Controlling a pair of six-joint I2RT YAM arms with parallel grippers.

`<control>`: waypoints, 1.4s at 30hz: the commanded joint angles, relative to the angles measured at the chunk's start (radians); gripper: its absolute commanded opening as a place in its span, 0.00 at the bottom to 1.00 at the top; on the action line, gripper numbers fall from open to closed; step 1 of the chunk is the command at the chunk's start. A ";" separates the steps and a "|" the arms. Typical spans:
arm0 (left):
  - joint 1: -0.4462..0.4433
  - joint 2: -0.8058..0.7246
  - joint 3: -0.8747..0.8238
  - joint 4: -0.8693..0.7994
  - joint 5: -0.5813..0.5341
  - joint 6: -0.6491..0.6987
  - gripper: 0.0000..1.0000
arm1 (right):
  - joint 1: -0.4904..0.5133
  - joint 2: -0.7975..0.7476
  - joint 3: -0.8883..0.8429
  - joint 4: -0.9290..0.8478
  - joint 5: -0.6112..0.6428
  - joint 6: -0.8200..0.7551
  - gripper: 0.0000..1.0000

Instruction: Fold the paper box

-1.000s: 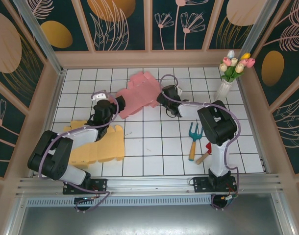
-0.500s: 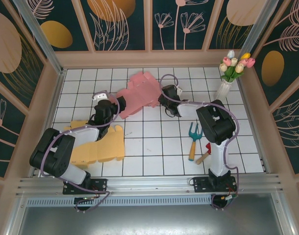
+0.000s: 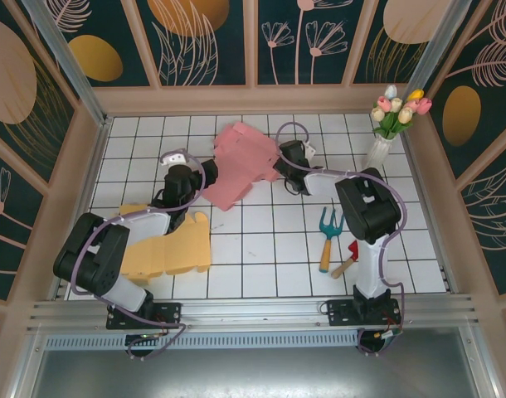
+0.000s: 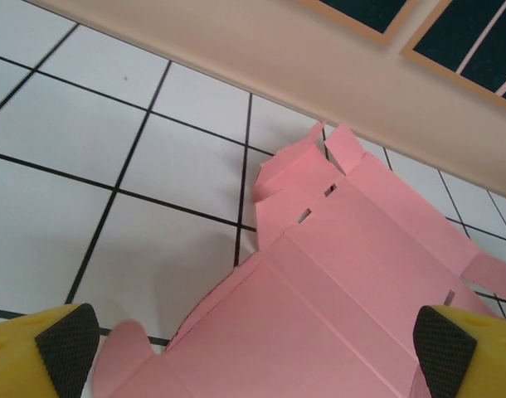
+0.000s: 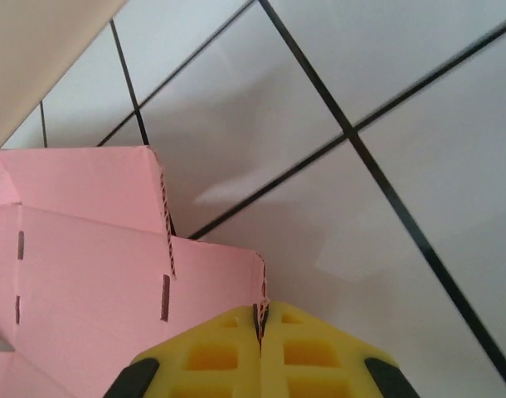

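My right jaws clench a thin corner of the flat pink paper box point(image 3: 246, 162) lying on the tiled surface point(image 3: 261, 240) near the back wall point(image 3: 253, 99), my left jaws hang released at its opposite edge, and a hard pull could tear that corner or slip off.

The left arm point(image 3: 145, 222) covers part of the yellow sheet point(image 3: 183, 249), and the pink box point(image 4: 344, 290) runs off the bottom edge of the left wrist view.
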 commanded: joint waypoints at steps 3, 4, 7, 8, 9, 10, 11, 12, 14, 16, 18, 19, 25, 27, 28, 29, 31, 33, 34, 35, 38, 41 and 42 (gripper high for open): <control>-0.017 -0.001 0.057 -0.033 0.039 -0.011 0.99 | -0.024 -0.041 0.050 -0.040 0.110 -0.132 0.00; -0.018 -0.009 0.058 -0.037 0.041 -0.010 0.99 | -0.023 -0.058 0.051 -0.049 0.130 -0.163 0.00; -0.020 -0.043 0.052 -0.053 0.040 -0.011 0.99 | -0.023 -0.139 0.023 -0.041 0.130 -0.318 0.00; -0.021 -0.059 0.048 -0.062 0.037 -0.011 0.99 | -0.023 -0.175 0.008 -0.046 0.121 -0.369 0.00; -0.020 -0.075 0.045 -0.073 0.033 -0.007 0.99 | -0.023 -0.215 -0.011 -0.059 0.120 -0.404 0.00; -0.020 -0.091 0.041 -0.083 0.030 -0.003 0.99 | -0.023 -0.254 -0.034 -0.064 0.115 -0.428 0.00; -0.020 -0.110 0.035 -0.093 0.028 0.002 0.99 | -0.021 -0.305 -0.065 -0.068 0.110 -0.454 0.00; -0.020 -0.134 0.027 -0.105 0.023 0.009 0.99 | -0.023 -0.358 -0.101 -0.069 0.101 -0.476 0.00; -0.020 -0.179 0.005 -0.121 0.014 0.018 0.99 | -0.022 -0.462 -0.158 -0.073 0.065 -0.518 0.00; -0.020 -0.231 -0.028 -0.122 0.029 0.031 0.99 | -0.020 -0.558 -0.199 -0.102 0.026 -0.543 0.00; -0.020 -0.284 -0.061 -0.112 0.076 0.039 0.99 | -0.015 -0.653 -0.229 -0.141 0.007 -0.545 0.00; -0.020 -0.304 -0.073 -0.107 0.097 0.037 0.99 | -0.011 -0.691 -0.240 -0.154 -0.002 -0.545 0.00; -0.022 -0.408 -0.127 -0.103 0.212 0.017 0.99 | 0.008 -0.911 -0.300 -0.190 -0.108 -0.557 0.00; -0.021 -0.430 -0.133 -0.114 0.234 0.001 0.98 | 0.010 -0.958 -0.294 -0.215 -0.177 -0.560 0.00; -0.021 -0.440 -0.137 -0.115 0.238 -0.005 0.98 | 0.010 -0.975 -0.290 -0.223 -0.219 -0.567 0.00; -0.023 -0.450 -0.140 -0.117 0.240 -0.011 0.99 | 0.010 -0.993 -0.285 -0.229 -0.264 -0.576 0.00; -0.023 -0.462 -0.138 -0.133 0.238 -0.016 0.99 | 0.012 -1.023 -0.278 -0.227 -0.359 -0.586 0.00; -0.023 -0.470 -0.134 -0.155 0.238 -0.022 0.99 | 0.013 -1.045 -0.266 -0.226 -0.428 -0.580 0.00; -0.025 -0.475 -0.134 -0.163 0.239 -0.026 0.99 | 0.014 -1.054 -0.257 -0.232 -0.456 -0.573 0.00; -0.025 -0.482 -0.139 -0.166 0.241 -0.028 0.99 | 0.013 -1.062 -0.247 -0.241 -0.478 -0.570 0.00; -0.026 -0.505 -0.162 -0.163 0.229 -0.028 0.99 | 0.013 -1.085 -0.228 -0.268 -0.526 -0.567 0.00; -0.026 -0.516 -0.169 -0.172 0.209 -0.021 0.99 | 0.013 -1.110 -0.235 -0.268 -0.566 -0.561 0.00; -0.026 -0.516 -0.168 -0.174 0.208 -0.019 0.99 | 0.013 -1.115 -0.238 -0.269 -0.575 -0.561 0.00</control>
